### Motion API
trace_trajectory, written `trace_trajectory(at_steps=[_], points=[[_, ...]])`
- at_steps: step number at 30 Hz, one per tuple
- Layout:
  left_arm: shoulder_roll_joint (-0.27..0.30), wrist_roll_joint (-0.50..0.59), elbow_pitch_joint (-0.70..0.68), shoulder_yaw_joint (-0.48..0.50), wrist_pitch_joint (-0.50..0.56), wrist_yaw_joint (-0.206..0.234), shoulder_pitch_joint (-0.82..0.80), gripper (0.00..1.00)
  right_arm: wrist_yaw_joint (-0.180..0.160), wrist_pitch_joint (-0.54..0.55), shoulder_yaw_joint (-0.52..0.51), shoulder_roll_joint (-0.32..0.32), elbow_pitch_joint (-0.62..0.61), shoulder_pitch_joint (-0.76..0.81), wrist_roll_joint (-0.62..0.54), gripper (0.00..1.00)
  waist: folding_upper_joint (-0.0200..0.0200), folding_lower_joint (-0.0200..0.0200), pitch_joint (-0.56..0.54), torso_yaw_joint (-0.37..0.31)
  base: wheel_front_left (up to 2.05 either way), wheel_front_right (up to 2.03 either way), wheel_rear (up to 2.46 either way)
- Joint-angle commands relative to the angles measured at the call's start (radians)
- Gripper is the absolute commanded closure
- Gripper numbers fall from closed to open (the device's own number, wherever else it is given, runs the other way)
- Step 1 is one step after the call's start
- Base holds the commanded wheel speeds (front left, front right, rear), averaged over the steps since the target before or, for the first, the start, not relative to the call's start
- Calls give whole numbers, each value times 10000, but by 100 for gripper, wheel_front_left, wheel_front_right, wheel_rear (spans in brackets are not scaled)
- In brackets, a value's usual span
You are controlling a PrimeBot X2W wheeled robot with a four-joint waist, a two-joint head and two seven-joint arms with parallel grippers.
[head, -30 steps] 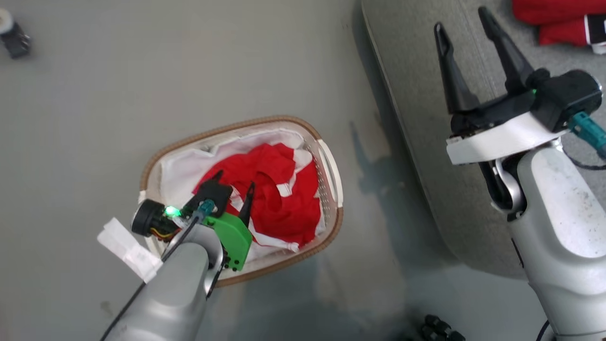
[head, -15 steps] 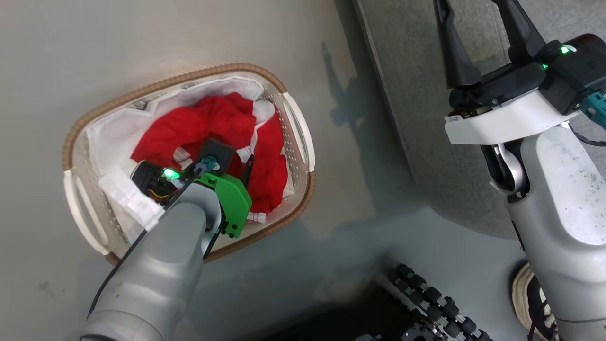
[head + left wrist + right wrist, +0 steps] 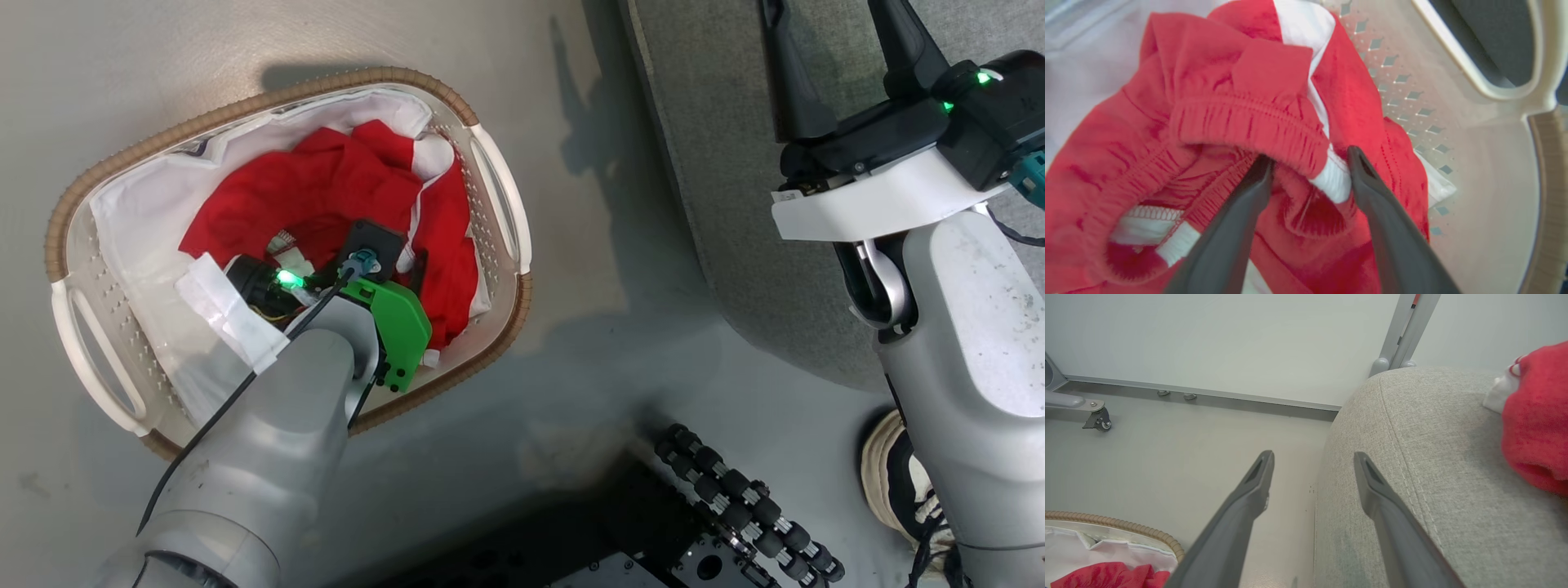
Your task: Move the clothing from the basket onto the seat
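The cream basket (image 3: 500,196) with its brown woven rim stands on the floor at the left, and the red clothing (image 3: 326,188) with white trim is bunched inside it. My left gripper (image 3: 393,255) is pushed down into that pile. In the left wrist view it (image 3: 1310,159) is open, its fingers straddling a red elastic fold with a white band. My right gripper (image 3: 837,24) hangs open and holds nothing above the edge of the light-grey seat (image 3: 718,163). Another red garment (image 3: 1535,416) lies on the seat (image 3: 1433,457).
A white liner sheet (image 3: 139,220) lines the basket. My base with black rollers (image 3: 735,498) and a person's shoe (image 3: 890,482) are at the bottom right. A wall, a metal post (image 3: 1404,330) and a caster leg (image 3: 1094,416) stand beyond the floor.
The head camera has shifted, so the basket now appears higher and further left. My left gripper has sunk deeper into the red clothing. The right gripper has moved lower, still open.
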Motion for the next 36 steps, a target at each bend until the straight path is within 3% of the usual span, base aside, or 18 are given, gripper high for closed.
trace_trajectory(at_steps=[1,7,17,30,36], points=[[73,-114,-36,-76,-153,-25,-214,100,-14,-22,-36,26,30,-40,17,0,0,-1,-20,-2,0,0,0],[73,-542,-125,-152,-673,12,114,100,-14,-22,8,111,261,43,27,0,0,-1,-478,40,0,0,0],[53,-1049,-1272,-115,-920,147,1432,100,-14,-22,228,-147,718,916,-86,0,0,-1,-2458,918,0,0,0],[315,-50,-4317,1863,-920,515,4459,100,-14,-22,487,-70,1433,2774,-136,0,0,-1,-5505,2156,0,0,0],[324,661,-5672,2632,-919,368,5397,100,-14,-22,569,94,1732,3512,-181,0,0,-1,-6548,2429,0,0,0]])
